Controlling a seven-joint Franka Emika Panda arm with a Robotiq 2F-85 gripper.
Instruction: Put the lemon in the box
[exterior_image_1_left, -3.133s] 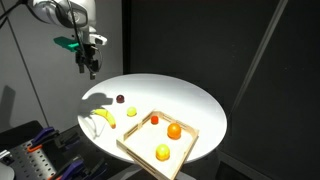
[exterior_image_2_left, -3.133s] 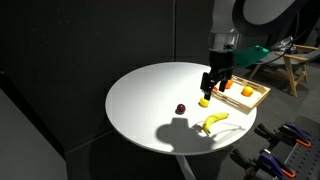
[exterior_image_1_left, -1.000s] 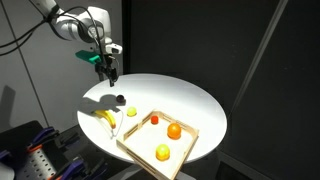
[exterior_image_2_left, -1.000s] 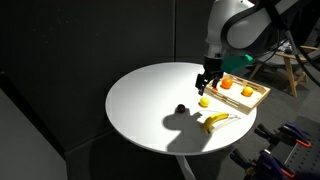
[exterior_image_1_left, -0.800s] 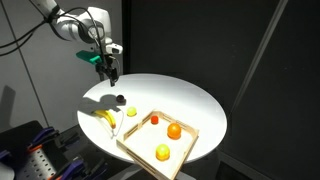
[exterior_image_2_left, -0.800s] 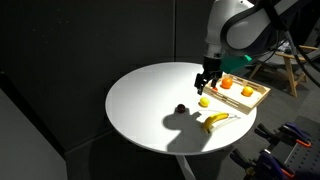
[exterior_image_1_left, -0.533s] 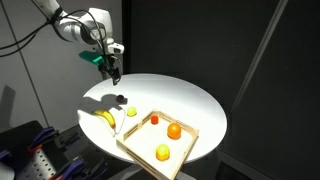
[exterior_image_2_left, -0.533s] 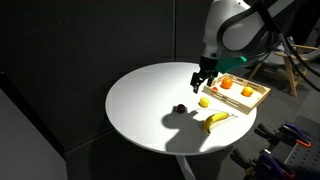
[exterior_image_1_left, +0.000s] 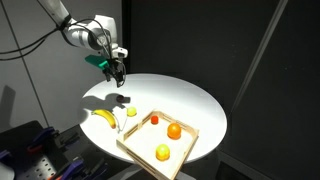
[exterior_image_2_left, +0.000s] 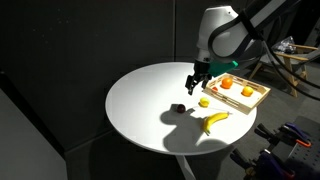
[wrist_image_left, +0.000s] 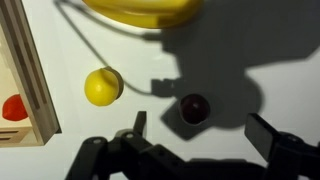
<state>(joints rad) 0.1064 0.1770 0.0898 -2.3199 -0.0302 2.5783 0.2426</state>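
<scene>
A round white counter (exterior_image_1_left: 190, 105) stands beneath the claw (exterior_image_1_left: 119, 76), brightly lit from above, with hard dark shadows across it. A black backdrop (exterior_image_2_left: 80, 50) closes in on some sides of the claw. Well beyond the claw, past the counter's edge, stands a light wooden armchair (exterior_image_2_left: 296, 62).

The table (exterior_image_1_left: 185, 100) has a white top, smooth and matt. The box (wrist_image_left: 30, 70) is of light, unpainted wood, with fine grain along its rim. The lemon (wrist_image_left: 102, 86) has a smooth skin with a soft sheen. The dark fruit (wrist_image_left: 194, 108) is glossy, with a small highlight. The banana (wrist_image_left: 140, 10) looks smooth and dull. The gripper (wrist_image_left: 200, 130) has black matt fingers (wrist_image_left: 268, 135). The arm (exterior_image_2_left: 220, 30) has a white shell that looks like glossy plastic.
</scene>
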